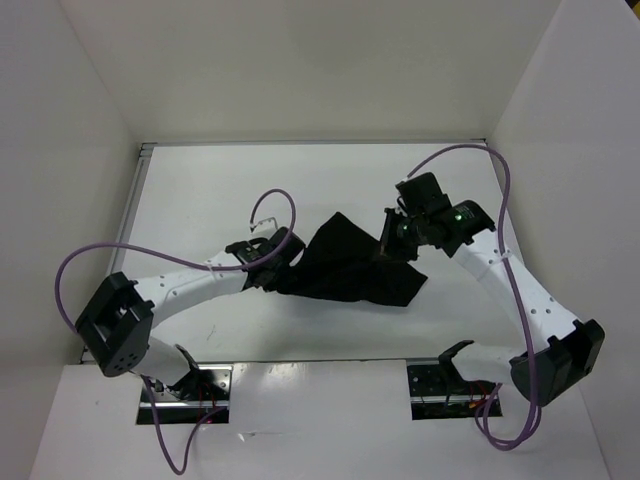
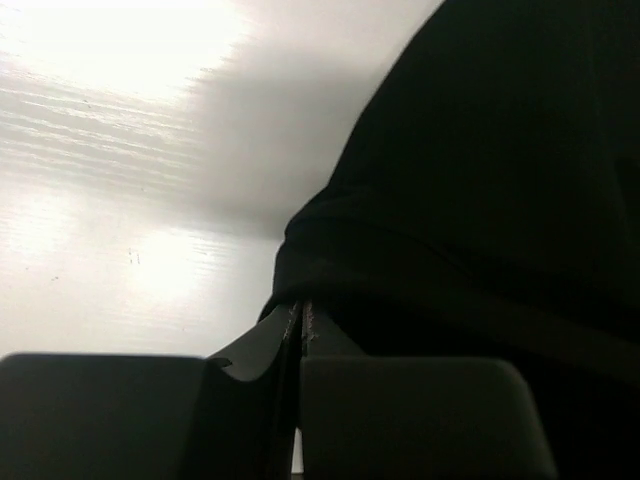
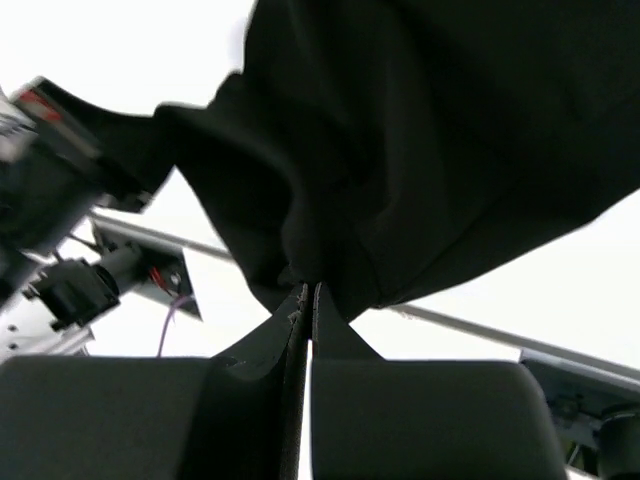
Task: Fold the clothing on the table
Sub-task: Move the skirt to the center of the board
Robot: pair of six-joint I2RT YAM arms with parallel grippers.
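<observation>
The black clothing (image 1: 350, 268) lies crumpled in the middle of the white table (image 1: 200, 190), between my two grippers. My left gripper (image 1: 284, 262) is at its left edge, low over the table, jaws shut on a fold of the clothing (image 2: 480, 200); its tips (image 2: 300, 306) meet right at the hem. At the upper right edge, my right gripper (image 1: 391, 240) is shut on the clothing (image 3: 420, 150), which hangs bunched from its tips (image 3: 310, 290) above the table. The right part of the garment spreads flat toward the near right.
White walls (image 1: 80, 150) enclose the table on three sides, with a metal rail (image 1: 140, 180) along the left edge. Purple cables (image 1: 500, 175) loop above both arms. The arm bases (image 1: 195, 385) sit at the near edge. The left arm (image 3: 50, 170) shows in the right wrist view.
</observation>
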